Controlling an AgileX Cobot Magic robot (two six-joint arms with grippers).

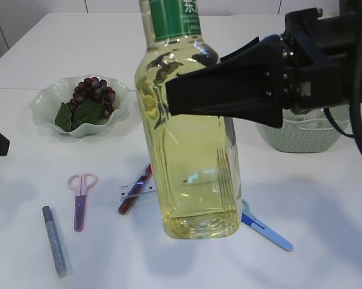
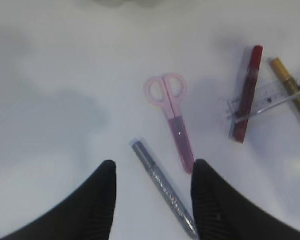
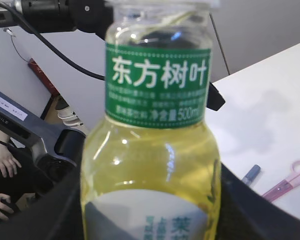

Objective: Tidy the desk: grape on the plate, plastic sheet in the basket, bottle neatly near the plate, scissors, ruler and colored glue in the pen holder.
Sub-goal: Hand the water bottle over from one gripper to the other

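Note:
My right gripper [image 1: 174, 96] is shut on a clear bottle of yellow-green tea [image 1: 193, 150] with a green label and holds it upright, well above the table. The bottle fills the right wrist view [image 3: 154, 165], with a black finger on each side. My left gripper [image 2: 152, 167] is open and empty above a silver glitter glue pen [image 2: 162, 187]. Pink scissors [image 2: 172, 117], a red glue pen [image 2: 246, 95], a clear ruler [image 2: 274, 97] and a gold glue pen [image 2: 289, 82] lie beyond. Grapes [image 1: 95, 91] rest on the wavy plate [image 1: 45, 99]. The pen holder is out of view.
A woven basket [image 1: 301, 135] stands at the back right, partly behind my right arm. Blue scissors [image 1: 268, 232] lie under the bottle's right side. The silver glue pen [image 1: 54, 241] and the pink scissors [image 1: 80, 195] lie at the front left.

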